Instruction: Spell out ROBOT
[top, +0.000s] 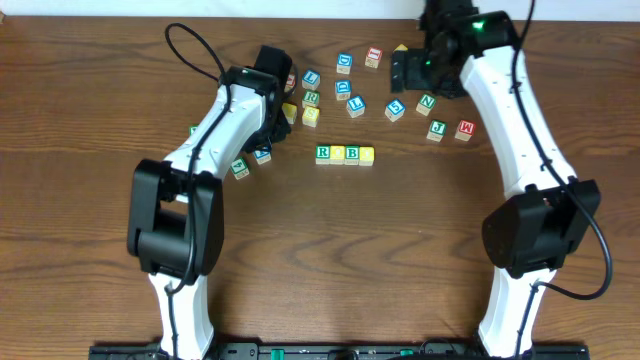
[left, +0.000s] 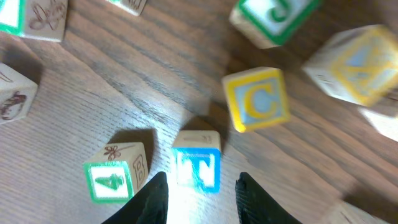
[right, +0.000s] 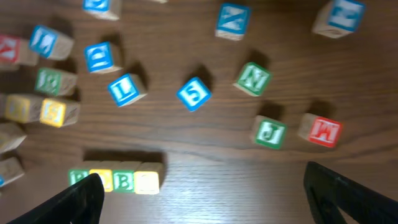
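Left gripper (left: 202, 186) points down at the table (top: 90, 120), jaws parted. The blue N block (left: 199, 168) sits between the fingers (left: 152, 199), a gap on each side, not clamped. A green 4 block (left: 112, 180) is just beside N; a yellow C block (left: 256, 99) lies beyond it. The row (top: 345, 154) at table centre has four touching blocks: R, one unreadable, B, one yellow and unreadable. Right gripper (right: 202, 190) hangs above the loose blocks, spread wide, holding nothing.
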